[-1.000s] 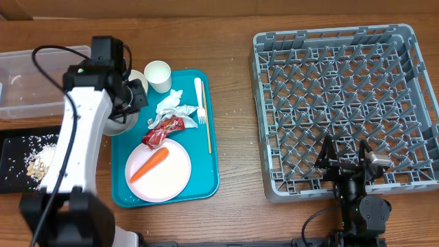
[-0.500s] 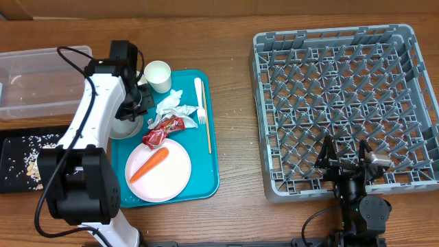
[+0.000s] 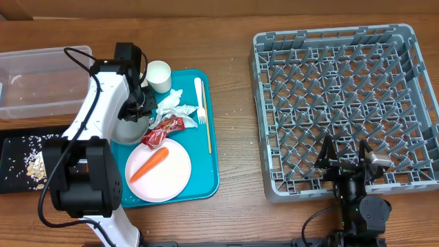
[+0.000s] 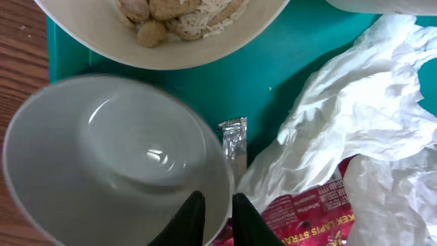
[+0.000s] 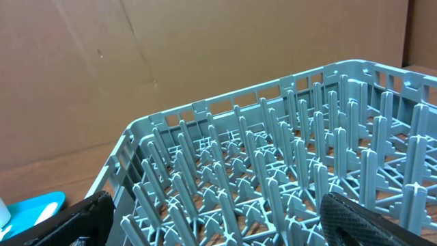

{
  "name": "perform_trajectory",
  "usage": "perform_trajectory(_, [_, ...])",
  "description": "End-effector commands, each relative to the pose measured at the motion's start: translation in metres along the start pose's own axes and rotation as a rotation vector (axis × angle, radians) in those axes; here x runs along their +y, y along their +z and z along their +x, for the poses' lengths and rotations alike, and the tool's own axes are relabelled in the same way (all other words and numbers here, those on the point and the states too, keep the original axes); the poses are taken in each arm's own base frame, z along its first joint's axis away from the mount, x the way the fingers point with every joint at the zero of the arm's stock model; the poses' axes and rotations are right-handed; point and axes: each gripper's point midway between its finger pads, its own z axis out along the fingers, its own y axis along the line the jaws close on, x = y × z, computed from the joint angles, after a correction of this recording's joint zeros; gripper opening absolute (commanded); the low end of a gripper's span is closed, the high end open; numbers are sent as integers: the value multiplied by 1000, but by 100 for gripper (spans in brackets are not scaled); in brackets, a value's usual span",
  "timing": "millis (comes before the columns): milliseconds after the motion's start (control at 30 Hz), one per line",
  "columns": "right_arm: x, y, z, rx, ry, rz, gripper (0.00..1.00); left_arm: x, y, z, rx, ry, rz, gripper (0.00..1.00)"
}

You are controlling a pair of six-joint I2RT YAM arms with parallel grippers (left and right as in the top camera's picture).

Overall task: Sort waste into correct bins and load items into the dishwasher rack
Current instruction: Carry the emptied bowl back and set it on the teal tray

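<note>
Left end effector (image 4: pixel 215 222) has its two dark fingers drawn close, opening around the near rim of the empty white bowl (image 4: pixel 116 164), one finger inside the rim and one outside. That bowl overhangs the left edge of the teal tray (image 4: pixel 273 68), partly above the wooden counter (image 3: pixel 236 82). Whether it rests on the tray or is lifted cannot be told.

Just beyond it, a second bowl (image 4: pixel 171 27) holding rice-and-nut scraps is cut off by the top of the wrist view. From overhead the arm covers it. Crumpled napkins (image 4: pixel 341 137) and the red wrapper (image 4: pixel 300 212) lie just beside the empty bowl, the wrapper cropped at the bottom edge.

Right end effector (image 5: pixel 218 225) is spread wide, its fingers at the lower corners of its view, low at the near edge of the grey rack (image 3: pixel 336 103).

On the tray lie the pink plate (image 3: pixel 171 175) carrying the carrot (image 3: pixel 149 165), the cup (image 3: pixel 158 75) and the fork (image 3: pixel 199 99).
</note>
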Motion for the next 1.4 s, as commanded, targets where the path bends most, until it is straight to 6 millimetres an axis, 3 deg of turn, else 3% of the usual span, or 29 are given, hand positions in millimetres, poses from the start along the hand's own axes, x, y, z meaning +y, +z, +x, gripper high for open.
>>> perform_trajectory(0, [-1,0,1,-6,-1,3,100,-9,-3,-2,1,5,33,18])
perform_trajectory(133, [-1,0,1,-6,-1,3,100,-9,-11,-4,-5,17,33,19])
perform_trajectory(233, [-1,0,1,-6,-1,3,100,-13,-30,-17,-44,38,41,21])
perform_trajectory(300, [-1,0,1,-6,-1,3,100,-15,-42,-28,-84,36,48,31])
perform_trajectory(367, [-1,0,1,-6,-1,3,100,-20,-53,-42,-135,35,64,49])
perform_trajectory(467, [-1,0,1,-6,-1,3,100,-26,-58,-58,-204,87,83,53])
perform_trajectory(600, [-1,0,1,-6,-1,3,100,-25,-48,-64,-212,163,58,53])
perform_trajectory(867, [-1,0,1,-6,-1,3,100,-15,-9,-59,-109,325,20,53])
perform_trajectory(1033, [-1,0,1,-6,-1,3,100,-11,-6,-60,-99,381,33,47])
perform_trajectory(1367, [-1,0,1,-6,-1,3,100,-7,0,-61,-106,498,27,50])
